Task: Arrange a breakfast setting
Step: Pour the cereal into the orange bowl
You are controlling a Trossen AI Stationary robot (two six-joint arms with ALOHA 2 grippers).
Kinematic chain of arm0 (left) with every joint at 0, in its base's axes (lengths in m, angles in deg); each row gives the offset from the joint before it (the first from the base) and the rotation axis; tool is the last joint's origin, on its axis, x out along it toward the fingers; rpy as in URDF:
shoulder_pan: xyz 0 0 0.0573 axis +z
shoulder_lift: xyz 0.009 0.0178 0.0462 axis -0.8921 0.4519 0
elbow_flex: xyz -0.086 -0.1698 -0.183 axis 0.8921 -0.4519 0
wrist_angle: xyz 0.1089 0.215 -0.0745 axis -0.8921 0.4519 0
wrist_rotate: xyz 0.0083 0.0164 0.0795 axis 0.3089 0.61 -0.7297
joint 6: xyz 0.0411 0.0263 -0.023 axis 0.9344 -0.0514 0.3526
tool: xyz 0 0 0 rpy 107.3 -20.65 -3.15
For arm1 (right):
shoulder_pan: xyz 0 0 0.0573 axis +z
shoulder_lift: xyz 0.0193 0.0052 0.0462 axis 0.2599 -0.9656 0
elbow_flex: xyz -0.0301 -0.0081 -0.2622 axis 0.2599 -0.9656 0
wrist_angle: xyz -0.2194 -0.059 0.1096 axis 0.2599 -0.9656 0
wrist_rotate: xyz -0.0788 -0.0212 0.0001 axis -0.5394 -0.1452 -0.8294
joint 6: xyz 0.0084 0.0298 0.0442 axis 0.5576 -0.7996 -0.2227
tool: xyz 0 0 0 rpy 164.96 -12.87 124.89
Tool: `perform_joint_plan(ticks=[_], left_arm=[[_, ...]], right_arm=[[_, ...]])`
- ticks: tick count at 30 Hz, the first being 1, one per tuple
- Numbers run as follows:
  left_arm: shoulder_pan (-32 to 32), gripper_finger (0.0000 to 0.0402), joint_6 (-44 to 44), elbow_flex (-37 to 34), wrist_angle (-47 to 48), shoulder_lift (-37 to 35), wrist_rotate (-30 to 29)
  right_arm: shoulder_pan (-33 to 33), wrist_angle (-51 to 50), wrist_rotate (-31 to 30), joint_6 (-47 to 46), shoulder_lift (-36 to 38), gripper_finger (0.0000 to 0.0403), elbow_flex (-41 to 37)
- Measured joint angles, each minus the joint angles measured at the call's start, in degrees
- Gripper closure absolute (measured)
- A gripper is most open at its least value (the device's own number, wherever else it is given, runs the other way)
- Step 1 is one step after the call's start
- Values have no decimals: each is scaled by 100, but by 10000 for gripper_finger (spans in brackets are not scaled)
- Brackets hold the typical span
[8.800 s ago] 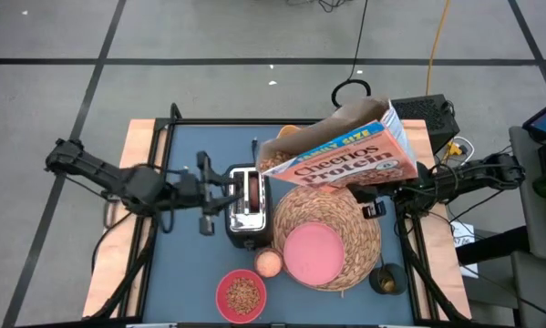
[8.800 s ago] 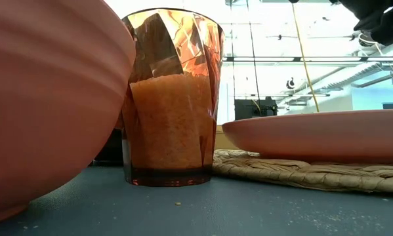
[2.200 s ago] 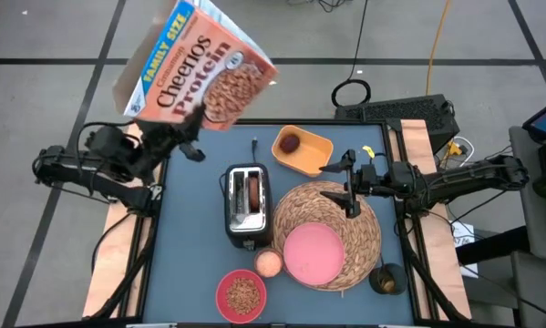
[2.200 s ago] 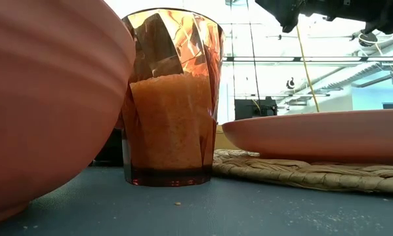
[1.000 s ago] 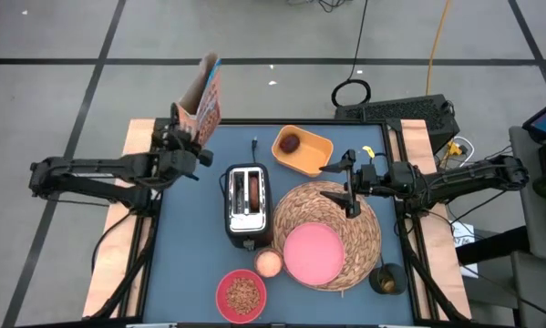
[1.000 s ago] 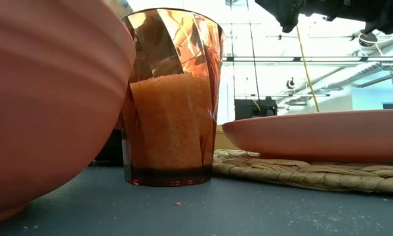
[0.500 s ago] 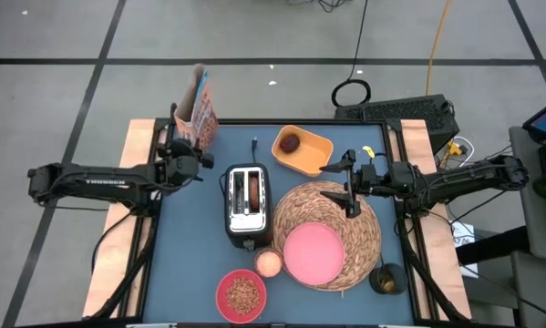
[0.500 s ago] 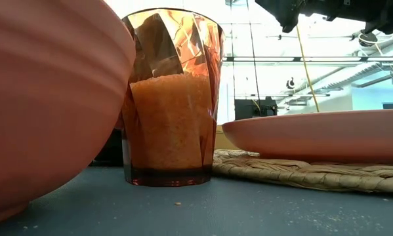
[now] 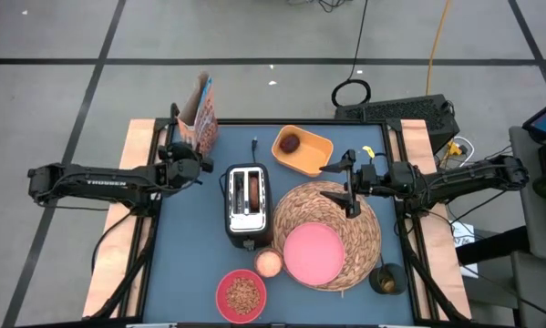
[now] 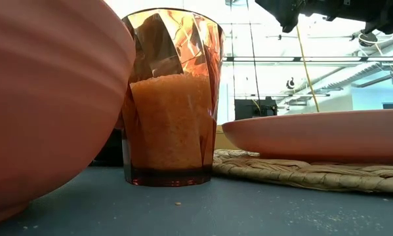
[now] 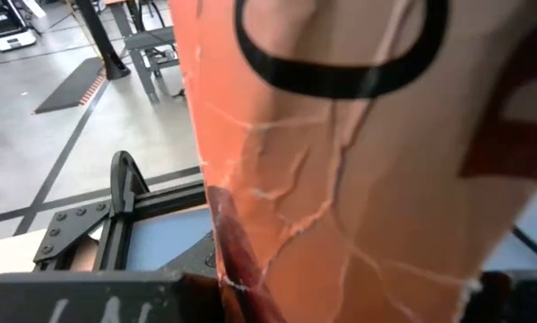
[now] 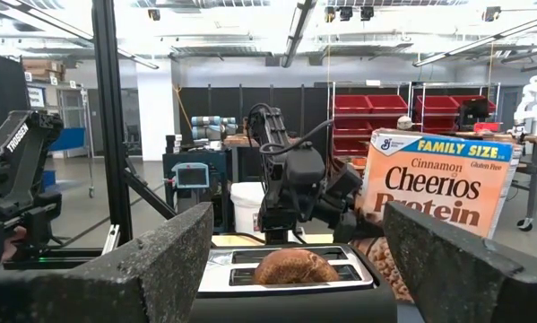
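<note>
A Cheerios cereal box (image 9: 200, 111) stands upright at the table's far left corner, and my left gripper (image 9: 189, 164) is shut on its lower part. The box fills the left wrist view (image 11: 340, 161). My right gripper (image 9: 349, 189) is open and empty above the far edge of the woven placemat (image 9: 345, 219). A pink plate (image 9: 313, 253) lies on the placemat. A pink bowl (image 9: 242, 295) holding cereal sits near the front edge. The brown ring bread (image 12: 295, 266) sticks up out of a toaster slot. The dark-red fruit (image 9: 291, 142) lies in a yellow bowl (image 9: 314, 155). My left gripper holds the cereal box by its lower part (image 11: 250, 260), with the box between the two fingers. The fingers come level from the table's near left side. The box stands upright. The gripper itself hides the places of contact and the box's bottom edge.
A silver toaster (image 9: 246, 208) stands in the middle of the table. A glass of orange drink (image 9: 269, 263) stands between the bowl and the placemat. A small dark cup (image 9: 386, 280) stands at the near right. The table's frame rails run along both sides.
My left gripper has gone down and a long way across to the far left corner with the cereal box. The box has come from a tilt to upright at the table's far left corner. My right arm has gone down a little and its gripper has opened.
</note>
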Motion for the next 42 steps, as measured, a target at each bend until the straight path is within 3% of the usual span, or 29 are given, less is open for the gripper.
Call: perform_joint_plan(ticks=[12,18,28,36,42], left_arm=[[8,267,-989,4,511,0,32],[113,210,-1225,4,548,4,159],[192,106,-1094,2,541,7,150],[192,94,-207,2,527,5,757],[192,94,-127,2,523,4,809]], right_arm=[[2,0,0,1,0,83,0],[2,0,0,-1,0,83,0],[2,0,0,-1,-1,83,0],[2,0,0,0,-2,83,0],[0,0,0,0,-2,83,0]])
